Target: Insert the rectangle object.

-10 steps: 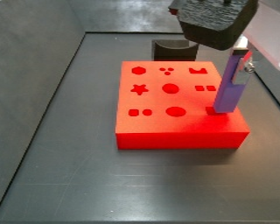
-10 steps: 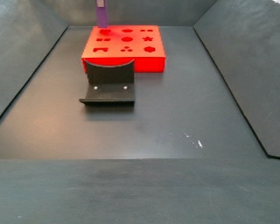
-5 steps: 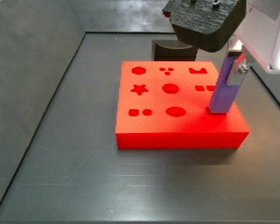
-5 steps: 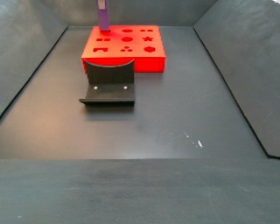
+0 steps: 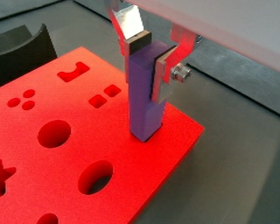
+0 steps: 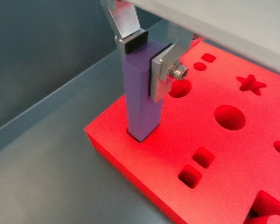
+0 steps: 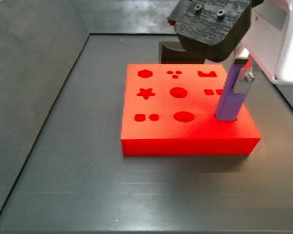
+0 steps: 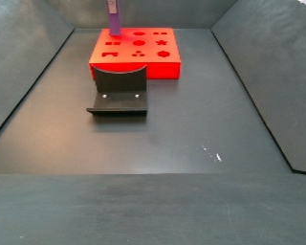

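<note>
At the red block's [image 7: 186, 108] corner, the gripper [image 5: 150, 52] stands clamped on the upright purple bar [image 5: 147, 96], whose lower end appears seated in a slot, though how deep is unclear. Pushing it down, then release, seems all that remains. Around the block lies a dark grey floor [image 8: 182, 144] with low walls.

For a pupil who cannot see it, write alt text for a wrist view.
The gripper holds a purple rectangle object upright in its jaws, the bar's lower end in the red block near its edge. Shaped holes dot the block's top.
</note>
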Robot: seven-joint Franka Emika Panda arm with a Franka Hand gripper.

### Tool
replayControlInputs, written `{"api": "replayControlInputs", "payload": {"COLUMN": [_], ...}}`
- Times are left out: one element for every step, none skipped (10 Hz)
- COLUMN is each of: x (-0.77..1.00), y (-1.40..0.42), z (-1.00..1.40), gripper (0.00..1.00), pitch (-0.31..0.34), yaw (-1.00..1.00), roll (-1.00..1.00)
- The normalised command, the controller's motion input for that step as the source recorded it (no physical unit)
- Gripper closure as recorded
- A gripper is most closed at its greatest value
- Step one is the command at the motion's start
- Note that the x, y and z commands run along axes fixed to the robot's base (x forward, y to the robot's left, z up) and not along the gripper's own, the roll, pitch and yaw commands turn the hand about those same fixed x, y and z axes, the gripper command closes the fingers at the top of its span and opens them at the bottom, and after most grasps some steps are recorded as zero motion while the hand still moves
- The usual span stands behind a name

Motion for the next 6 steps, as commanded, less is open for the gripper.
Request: {"api": "replayControlInputs", "payload": {"x": [-0.06, -0.07, -0.03, 0.04, 0.18, 0.18], "y": [-0.05, -0.03, -0.04, -0.13, -0.17, -0.11], "z": [-0.14, -0.16, -0.13, -0.1, -0.16, -0.32], "gripper": [1.0, 1.0, 1.0, 1.0, 1.0, 1.0], "pitch": [0.046, 0.057, 0.056, 0.064, 0.123, 0.156], "yaw": [-0.06, -0.07, -0.07, 0.0, 0.0, 0.0], "roll": [0.13, 0.13, 0.11, 0.09, 0.11, 0.01]}}
